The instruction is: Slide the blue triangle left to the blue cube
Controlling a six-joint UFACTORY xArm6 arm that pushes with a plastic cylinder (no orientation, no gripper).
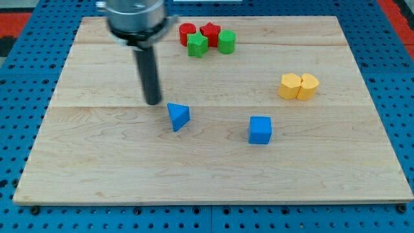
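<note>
The blue triangle (pixel 178 116) lies on the wooden board (pixel 129 168) a little left of centre. The blue cube (pixel 260 129) sits to its right, well apart from it. My tip (pixel 153 102) rests on the board just up and to the left of the blue triangle, with a small gap between them.
At the view's top, a red cylinder (pixel 187 32), a red star (pixel 209 31), a green star (pixel 198 45) and a green cylinder (pixel 226 42) sit clustered. Two yellow blocks (pixel 291 85) (pixel 308 86) touch each other at the right. A blue pegboard (pixel 19 77) surrounds the board.
</note>
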